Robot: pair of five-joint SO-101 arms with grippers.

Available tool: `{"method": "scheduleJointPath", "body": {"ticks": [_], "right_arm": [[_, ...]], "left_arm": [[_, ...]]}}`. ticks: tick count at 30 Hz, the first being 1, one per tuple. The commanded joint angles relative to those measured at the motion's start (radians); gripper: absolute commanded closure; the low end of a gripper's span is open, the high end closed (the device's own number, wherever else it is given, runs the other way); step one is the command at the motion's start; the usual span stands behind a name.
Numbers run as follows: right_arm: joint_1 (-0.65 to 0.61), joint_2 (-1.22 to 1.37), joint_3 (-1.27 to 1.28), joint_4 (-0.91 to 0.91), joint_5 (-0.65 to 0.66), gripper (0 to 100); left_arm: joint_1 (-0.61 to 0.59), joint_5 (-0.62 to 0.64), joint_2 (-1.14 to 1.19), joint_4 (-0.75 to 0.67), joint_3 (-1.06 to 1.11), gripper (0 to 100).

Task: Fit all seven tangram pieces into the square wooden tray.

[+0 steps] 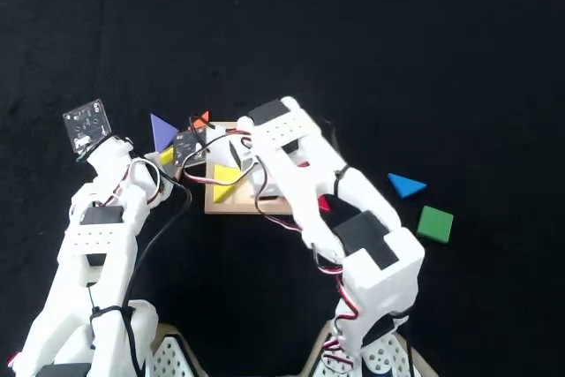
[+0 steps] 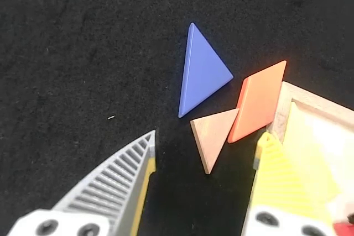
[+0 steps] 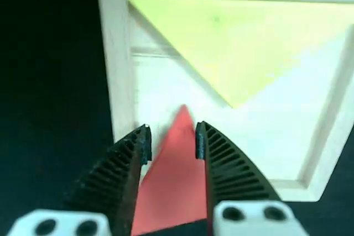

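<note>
The square wooden tray (image 1: pixel 231 204) lies mid-table with a yellow triangle (image 1: pixel 225 176) inside. My right arm (image 1: pixel 291 156) leans over it. My right gripper (image 3: pixel 171 136) is closing around a red triangle (image 3: pixel 172 175), its tip just over the tray's near rim (image 3: pixel 117 59), with the yellow triangle (image 3: pixel 243 42) beyond. My left gripper (image 2: pixel 204 158) is open beside the tray's corner (image 2: pixel 285 109), and a small tan triangle (image 2: pixel 214 136) lies between its fingertips. An orange parallelogram (image 2: pixel 259 101) leans on the rim, overlapping the tan piece. A violet-blue triangle (image 2: pixel 202 70) lies farther out.
A blue triangle (image 1: pixel 406 185) and a green square (image 1: pixel 435 223) lie on the black cloth to the right of the tray. The violet-blue triangle (image 1: pixel 161 130) and the orange piece (image 1: pixel 202 119) sit at the tray's far left corner. Open cloth stretches behind.
</note>
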Motion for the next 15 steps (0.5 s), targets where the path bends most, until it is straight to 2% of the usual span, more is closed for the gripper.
{"method": "scheduleJointPath", "body": {"ticks": [1,5,8,10,13,15], "right_arm": [[0.018,-0.128,-0.165,0.160,-0.023,87.4],[0.147,-0.278,-0.297,0.301,-0.091,87.5],[0.293,-0.349,-0.259,0.311,-0.092,89.8],[0.387,-0.354,-0.179,0.255,-0.092,98.5],[0.476,-0.323,-0.007,0.100,-0.095,97.5],[0.480,-0.294,0.105,-0.011,-0.097,98.8]], "left_arm": [[-0.001,-0.006,0.002,-0.021,-0.008,71],[-0.002,-0.006,0.002,-0.020,-0.008,71],[-0.001,-0.006,0.002,-0.020,-0.007,71],[-0.001,-0.006,0.002,-0.020,-0.007,71],[0.001,-0.006,0.002,-0.020,-0.007,71],[0.001,-0.006,0.002,-0.020,-0.007,71]]}}
